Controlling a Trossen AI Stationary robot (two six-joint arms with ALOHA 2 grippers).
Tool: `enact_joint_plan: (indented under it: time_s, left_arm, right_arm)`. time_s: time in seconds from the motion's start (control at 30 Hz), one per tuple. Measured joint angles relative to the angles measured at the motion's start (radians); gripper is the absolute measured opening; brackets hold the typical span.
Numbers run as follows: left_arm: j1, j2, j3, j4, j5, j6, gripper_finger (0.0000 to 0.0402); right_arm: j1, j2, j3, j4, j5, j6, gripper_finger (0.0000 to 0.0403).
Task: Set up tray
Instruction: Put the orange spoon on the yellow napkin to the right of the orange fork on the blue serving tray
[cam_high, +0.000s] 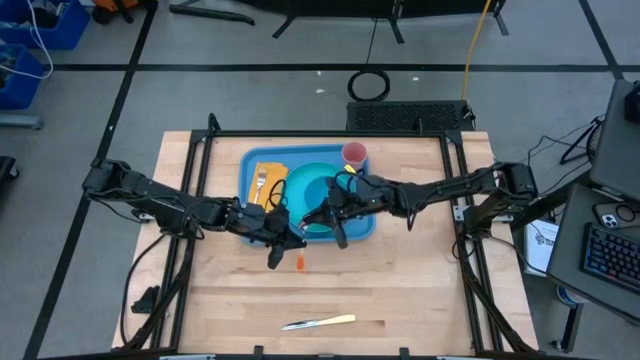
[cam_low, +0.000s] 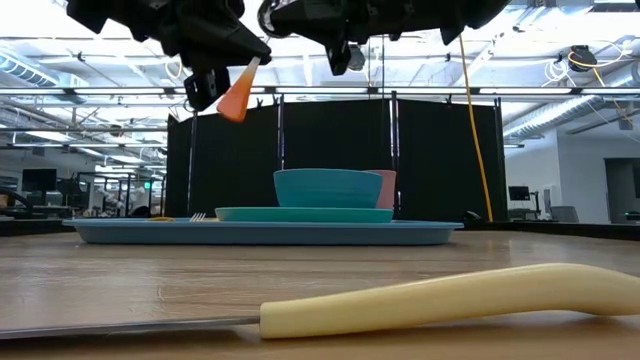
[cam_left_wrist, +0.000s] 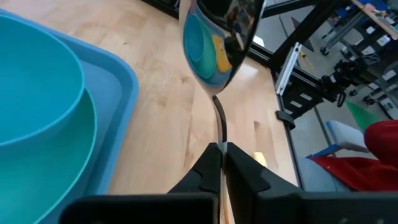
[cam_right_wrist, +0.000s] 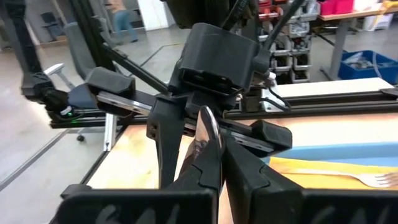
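Note:
The light-blue tray (cam_high: 258, 160) lies at the table's far middle. It carries a teal plate (cam_high: 318, 233) with a teal bowl (cam_high: 320, 188), a pink cup (cam_high: 354, 153) and a fork (cam_high: 262, 182) on a yellow napkin (cam_high: 270, 190). Just off the tray's near edge, my left gripper (cam_high: 283, 240) and my right gripper (cam_high: 318, 218) meet tip to tip. Both are shut on one spoon with a metal bowl (cam_left_wrist: 217, 37) and an orange handle (cam_low: 238, 95), held above the table. My left gripper pinches the spoon's thin metal neck (cam_left_wrist: 219, 134) between its two fingers, which lie across the spoon. The spoon is clear of the table. Its orange handle end (cam_high: 299, 262) sticks out toward the table's near edge, slanting down in the low view. My right gripper comes from the table's right and closes on the spoon's bowl (cam_right_wrist: 209, 140), seen edge-on between its two fingers (cam_right_wrist: 249, 177). The exact place of contact is hidden by its own fingers. The spoon is clear of the table.
A knife with a cream handle (cam_high: 320, 322) lies on the bare wood near the table's near edge; it also shows close in the low view (cam_low: 430, 295). Black frame rails (cam_high: 460, 200) run along the table's left and right sides.

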Motion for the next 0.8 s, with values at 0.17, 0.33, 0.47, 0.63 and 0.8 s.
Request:
enact_joint_plan:
  time_s: [0.17, 0.33, 0.47, 0.63, 0.8]
  left_arm:
    - [-0.007, 0.0, 0.0, -0.007, -0.035, -0.004, 0.002]
    - [-0.019, -0.001, 0.0, -0.001, -0.056, 0.002, 0.0036]
    - [-0.031, -0.001, 0.0, 0.011, -0.068, 0.005, 0.0024]
    - [-0.047, -0.001, 0.0, 0.026, -0.152, -0.003, 0.0012]
    - [-0.055, -0.001, 0.0, 0.025, -0.224, -0.003, 0.004]
  right_arm:
    - [0.021, 0.0, 0.0, 0.0, 0.061, 0.0, 0.0001]
    - [0.04, 0.0, -0.002, 0.034, 0.082, 0.005, 0.0001]
    - [0.04, 0.0, -0.002, 0.067, 0.084, 0.022, 0.0]
    - [0.047, 0.0, -0.002, 0.094, 0.139, 0.035, 0.0]
    - [0.056, 0.0, -0.002, 0.111, 0.162, 0.031, 0.0]
